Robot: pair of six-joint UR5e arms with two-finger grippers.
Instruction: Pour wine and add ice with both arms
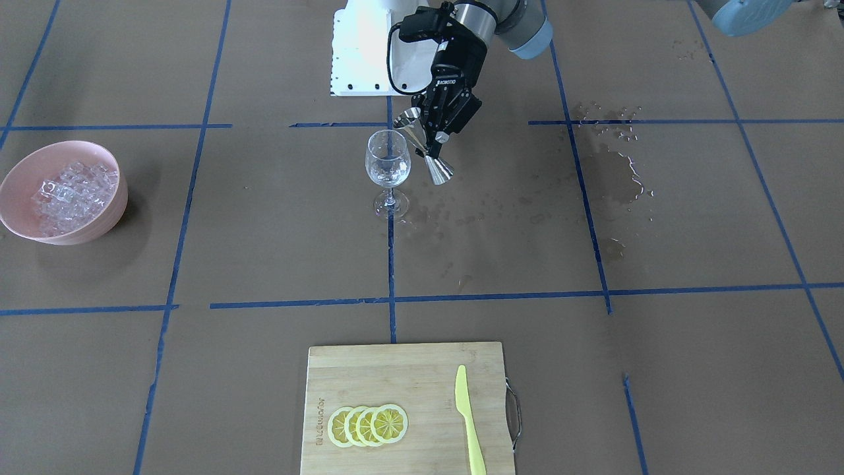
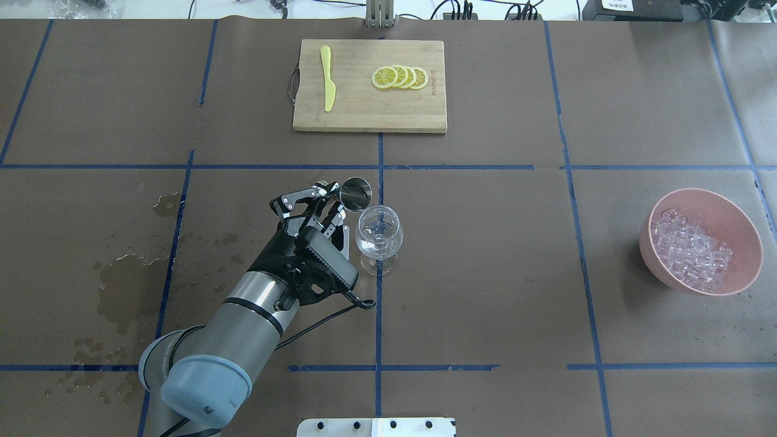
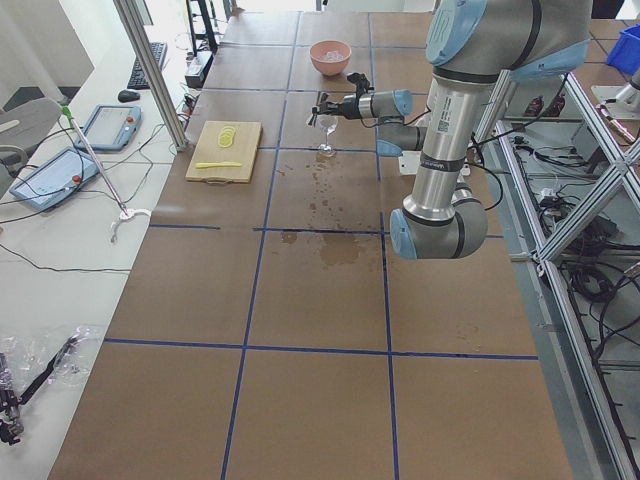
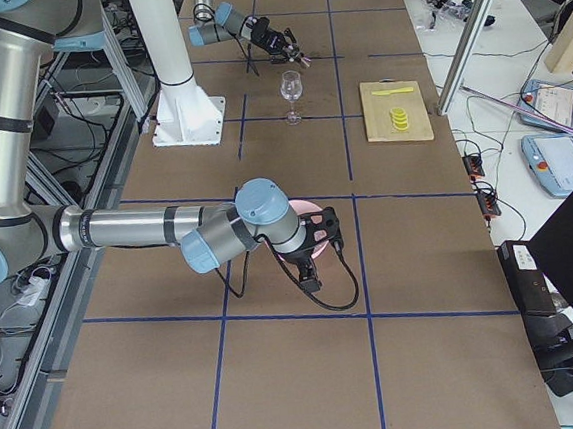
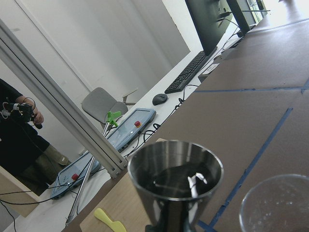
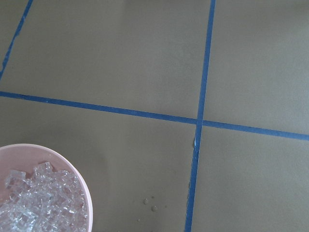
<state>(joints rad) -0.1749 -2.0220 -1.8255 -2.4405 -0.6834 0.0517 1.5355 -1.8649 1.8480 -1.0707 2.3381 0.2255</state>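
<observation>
Beside one wine glass (image 2: 379,233), left gripper (image 2: 334,200) clamping one jigger (image 2: 356,193), four lemon slices (image 2: 400,77) (right gripper (image 4: 323,233): cannot tell)

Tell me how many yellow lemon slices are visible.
4: round yellow lemon slices overlap in one row on the wooden cutting board, apart from the yellow knife. More could hide underneath.

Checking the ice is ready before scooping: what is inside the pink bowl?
A heap of small clear ice cubes lies in the pink bowl. Anything under the heap, at the bottom, is covered.
</observation>
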